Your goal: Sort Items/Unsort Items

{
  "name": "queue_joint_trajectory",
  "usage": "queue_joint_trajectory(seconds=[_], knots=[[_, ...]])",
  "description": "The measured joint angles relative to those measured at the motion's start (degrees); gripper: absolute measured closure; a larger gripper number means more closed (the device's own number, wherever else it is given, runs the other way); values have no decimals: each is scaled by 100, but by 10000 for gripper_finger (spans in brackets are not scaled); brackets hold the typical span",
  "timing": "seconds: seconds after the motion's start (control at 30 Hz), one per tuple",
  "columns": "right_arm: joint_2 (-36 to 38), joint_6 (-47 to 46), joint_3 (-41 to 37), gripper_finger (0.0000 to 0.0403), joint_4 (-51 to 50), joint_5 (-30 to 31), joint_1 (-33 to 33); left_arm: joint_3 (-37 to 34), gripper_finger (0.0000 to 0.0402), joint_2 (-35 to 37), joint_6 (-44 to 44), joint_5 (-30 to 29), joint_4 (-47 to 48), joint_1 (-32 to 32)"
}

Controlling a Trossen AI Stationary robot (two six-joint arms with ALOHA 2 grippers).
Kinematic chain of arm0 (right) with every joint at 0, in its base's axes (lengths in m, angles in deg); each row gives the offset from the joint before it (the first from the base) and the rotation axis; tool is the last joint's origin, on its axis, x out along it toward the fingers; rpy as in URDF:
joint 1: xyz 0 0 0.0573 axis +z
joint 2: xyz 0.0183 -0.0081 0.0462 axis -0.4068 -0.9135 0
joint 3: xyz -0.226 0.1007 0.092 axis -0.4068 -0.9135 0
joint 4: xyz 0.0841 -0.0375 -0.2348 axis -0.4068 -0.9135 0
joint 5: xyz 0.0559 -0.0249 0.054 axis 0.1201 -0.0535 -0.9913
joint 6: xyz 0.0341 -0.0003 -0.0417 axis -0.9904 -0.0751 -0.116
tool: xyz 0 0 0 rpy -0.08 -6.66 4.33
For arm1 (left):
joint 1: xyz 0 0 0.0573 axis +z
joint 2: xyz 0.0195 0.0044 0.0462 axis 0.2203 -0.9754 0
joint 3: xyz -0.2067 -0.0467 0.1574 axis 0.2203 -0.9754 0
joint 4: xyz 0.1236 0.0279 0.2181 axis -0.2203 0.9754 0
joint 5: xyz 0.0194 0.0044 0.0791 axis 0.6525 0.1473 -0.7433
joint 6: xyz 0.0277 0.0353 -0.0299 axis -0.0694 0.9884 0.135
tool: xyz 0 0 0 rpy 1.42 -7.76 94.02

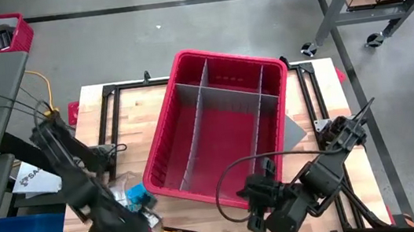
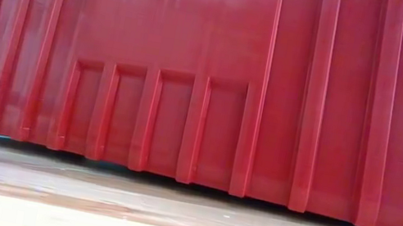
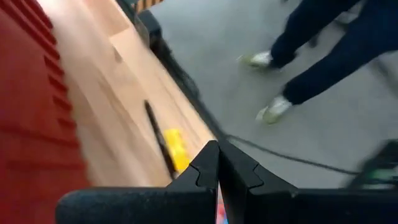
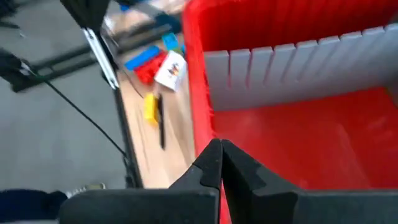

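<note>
The items [image 1: 141,207] are seen as a small heap on the wooden table [image 1: 125,122], near its front left corner, just beside the outer wall of the red bin [image 1: 220,126]. In the right wrist view a blue block [image 4: 142,59], a red block [image 4: 149,70], a white card-like piece [image 4: 171,71], a yellow block [image 4: 150,107] and a thin dark stick [image 4: 161,121] can be told apart. The yellow block and the dark stick lie a little apart from the heap, close to the table's front edge, touching or nearly touching each other.

The bin is divided by grey partitions [image 1: 225,98] into compartments, and nothing is seen inside them. In the low view, the bin wall fills most of the picture.

The long axis of the stick is laid roughly along the front edge of the table, flat on the wood.

The left gripper [image 3: 218,163] is held over the heap with its fingers pressed together, nothing between them. The right gripper [image 4: 221,158] is placed at the bin's front rim, fingers also together and empty.

A person's legs [image 3: 323,37] are seen on the floor beyond the table.
</note>
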Motion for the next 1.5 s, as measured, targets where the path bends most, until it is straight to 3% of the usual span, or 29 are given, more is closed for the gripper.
queue_joint_trajectory(seconds=[0.23,0.43,0.67,0.83,1.0,1.27,1.5], knots=[[-12,-73,-176,403,-476,-549,101,576,401,-1371,1149,-210,-505,-70],[-33,-385,-179,403,-561,-596,212,1333,401,-2316,1768,-982,-440,-150],[-66,-987,-179,403,-561,-429,238,1415,401,-2895,3364,-819,-889,-68],[-66,-1129,-179,403,-615,-329,243,1414,401,-3243,4302,-253,-2043,114],[-66,-1131,-179,403,-600,-334,227,1410,401,-3620,4009,83,-2607,321],[-63,-947,-179,403,-609,-338,232,1200,402,-3966,3264,322,-1723,339],[-63,-932,-179,403,-644,-334,240,471,401,-3988,3147,274,-1491,257]])
